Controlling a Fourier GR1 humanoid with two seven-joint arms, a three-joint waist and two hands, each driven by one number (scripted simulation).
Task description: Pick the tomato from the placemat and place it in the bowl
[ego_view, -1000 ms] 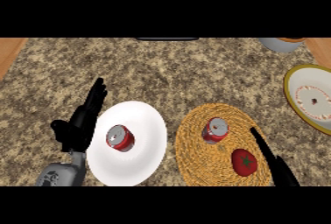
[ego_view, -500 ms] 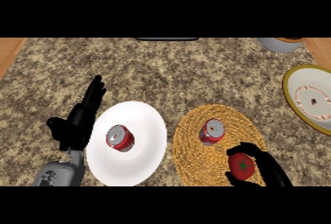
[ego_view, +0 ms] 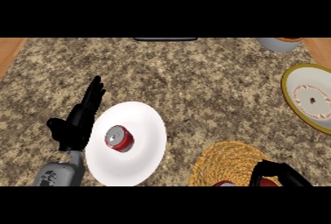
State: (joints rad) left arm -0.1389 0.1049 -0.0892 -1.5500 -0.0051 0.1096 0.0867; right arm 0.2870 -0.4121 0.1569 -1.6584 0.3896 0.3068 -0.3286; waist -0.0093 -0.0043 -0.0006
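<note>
Right hand (ego_view: 279,174) sits at the lower edge, black fingers curled over something red on the woven placemat (ego_view: 226,164); that red sliver looks like the tomato (ego_view: 266,181), though most of it is hidden, so I take the hand as closing on it without being sure. Beneath everything the speckled stone worktop (ego_view: 194,74) runs wide, with wood showing at its far corners. Left of the placemat stands the white plate (ego_view: 139,127), and on it a small red can (ego_view: 119,138) with a grey top lies tilted. Left hand (ego_view: 81,118) rests open beside that plate, fingers straight and pointing away. Over at the right edge a yellow-rimmed bowl (ego_view: 291,94) has a white inside with a reddish ring. At the far right corner a grey pot (ego_view: 279,43) is partly cut off. Another red-and-grey scrap (ego_view: 223,183) peeks at the placemat's near edge.
</note>
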